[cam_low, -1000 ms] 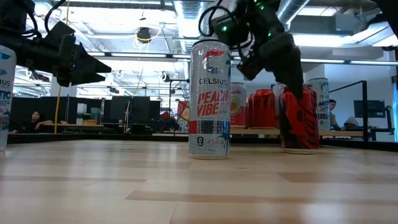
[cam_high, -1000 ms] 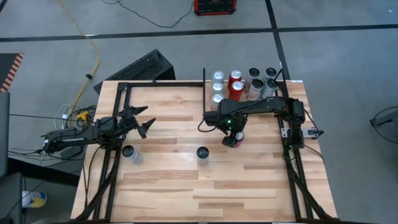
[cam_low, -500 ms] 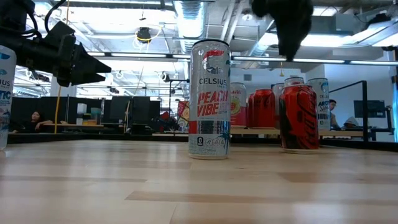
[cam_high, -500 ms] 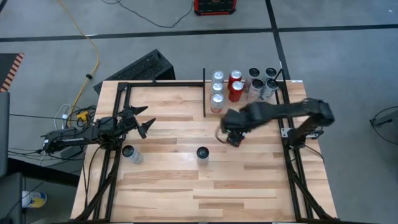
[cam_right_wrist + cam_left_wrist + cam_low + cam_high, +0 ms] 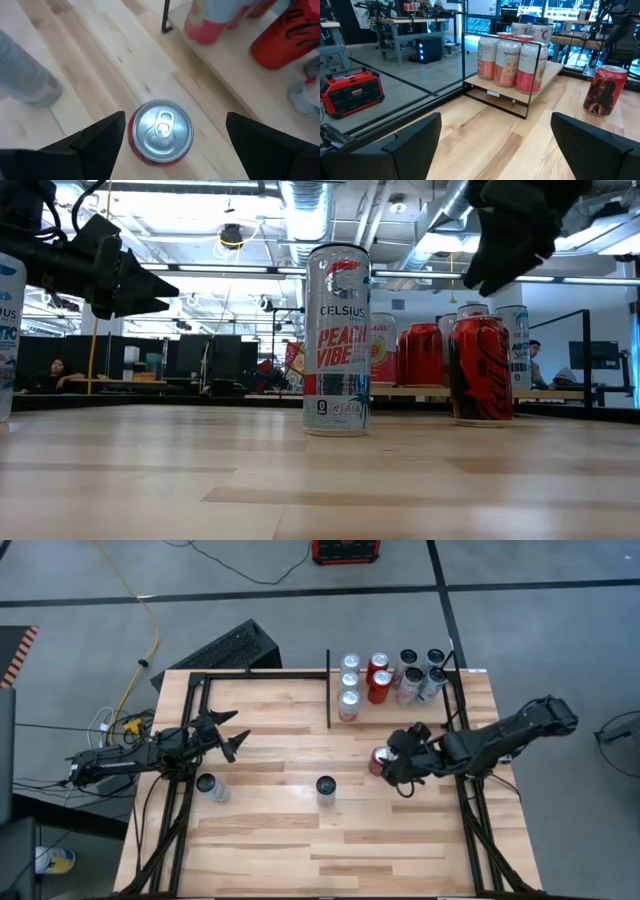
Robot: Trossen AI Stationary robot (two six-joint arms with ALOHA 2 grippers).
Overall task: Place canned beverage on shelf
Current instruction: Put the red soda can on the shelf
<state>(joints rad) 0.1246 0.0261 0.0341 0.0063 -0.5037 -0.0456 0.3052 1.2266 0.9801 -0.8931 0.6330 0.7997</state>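
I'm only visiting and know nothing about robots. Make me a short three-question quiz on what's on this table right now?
1. True or false: the right pincer is clamped on the red can.
2. How many cans stand alone on the open wood, away from the cluster on the shelf? A) one B) three C) five
3. Fill in: the word printed at the top of the tall Peach Vibe can is ____.

Key
1. False: it hangs open above the can.
2. B.
3. Celsius.
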